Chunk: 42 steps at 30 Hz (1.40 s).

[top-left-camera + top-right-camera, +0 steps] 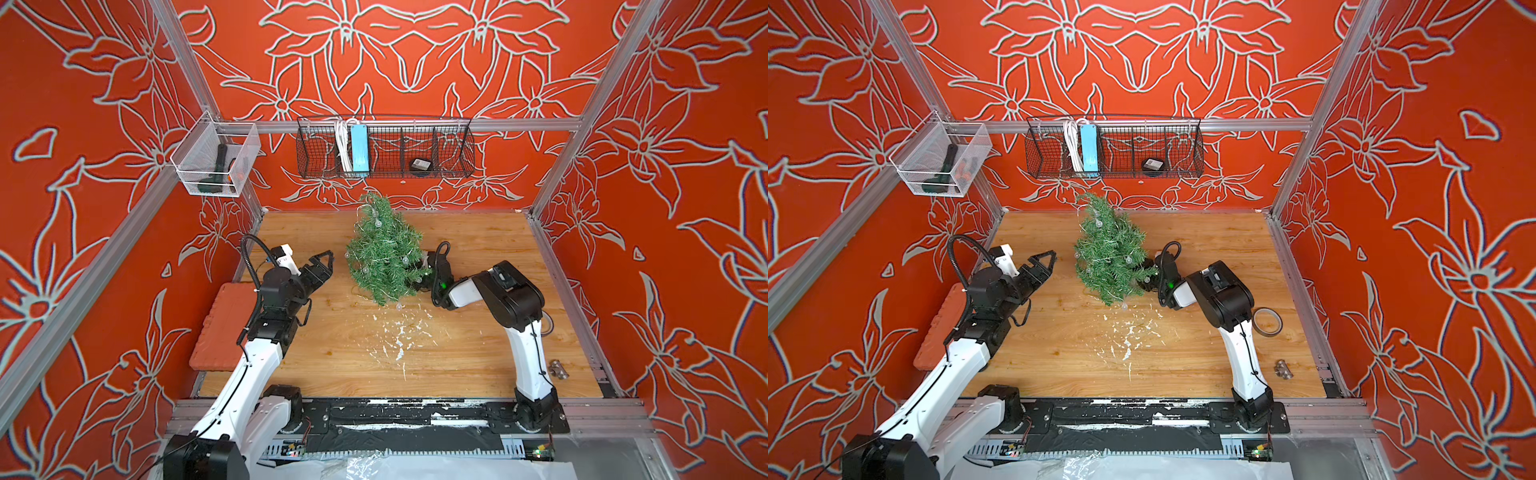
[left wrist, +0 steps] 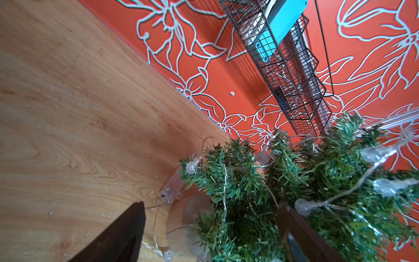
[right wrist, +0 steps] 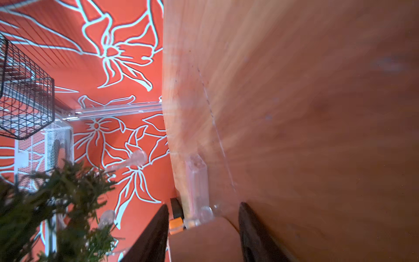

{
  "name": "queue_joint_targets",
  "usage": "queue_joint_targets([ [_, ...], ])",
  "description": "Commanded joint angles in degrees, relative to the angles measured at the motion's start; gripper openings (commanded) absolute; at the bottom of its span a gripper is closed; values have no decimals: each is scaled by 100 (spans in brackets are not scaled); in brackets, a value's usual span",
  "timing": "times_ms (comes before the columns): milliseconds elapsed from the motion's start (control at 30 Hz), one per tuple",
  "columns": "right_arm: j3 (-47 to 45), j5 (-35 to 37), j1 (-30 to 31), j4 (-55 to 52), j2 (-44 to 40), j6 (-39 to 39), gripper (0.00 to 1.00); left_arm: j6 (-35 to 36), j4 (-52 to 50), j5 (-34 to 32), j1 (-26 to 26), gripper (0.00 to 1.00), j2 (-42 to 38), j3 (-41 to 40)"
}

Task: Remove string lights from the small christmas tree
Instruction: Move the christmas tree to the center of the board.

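The small christmas tree (image 1: 386,253) (image 1: 1113,253) stands at the back middle of the table on a round wooden base (image 2: 179,217). The string lights (image 1: 378,223) wind through its branches, and bulbs (image 2: 191,167) show among the needles. Their clear box (image 2: 172,188) (image 3: 197,181) lies on the table beside the base. My left gripper (image 1: 331,262) (image 2: 210,211) is open, just left of the tree, holding nothing. My right gripper (image 1: 419,278) (image 3: 204,204) is at the tree's foot on the right. The wooden base (image 3: 204,240) sits between its jaws, and I cannot make out contact.
A red pad (image 1: 222,328) lies at the table's left edge. A black wire basket (image 1: 453,145) on the back wall holds a blue power strip (image 1: 358,149). A white mesh basket (image 1: 187,166) hangs at the left. A tape roll (image 1: 1266,322) and a metal piece (image 1: 557,369) lie at the right.
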Motion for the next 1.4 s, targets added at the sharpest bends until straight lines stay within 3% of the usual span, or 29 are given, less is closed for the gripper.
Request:
queue_joint_targets([
  [0,-369,62,-330,-502,-442,-323,57,181,-15,246,-36,87,-40,217],
  [400,-1275,107,-1031,-1785,-2291,-1499,64,-4,-199,327,-347,80,84,7],
  [567,-1651,183,-1079,-2468,-3363,-2191,63,-45,-126,432,-383,78,129,-186],
  [767,-1834,352,-1088,-3451,-4913,-3101,63,58,-251,524,-428,78,-55,134],
  [933,-1629,597,-1045,-4219,-6044,-3886,63,303,-256,574,-444,75,-242,792],
  [1133,-1192,169,-944,-4530,-6195,-4342,65,533,-322,1051,-486,62,415,1978],
  [1233,-920,101,-816,-4956,-6263,-4810,64,823,-529,1004,-867,57,782,2498],
  [1367,-825,255,-697,-5174,-6360,-5115,63,1702,-1068,198,-1721,52,1125,3254],
])
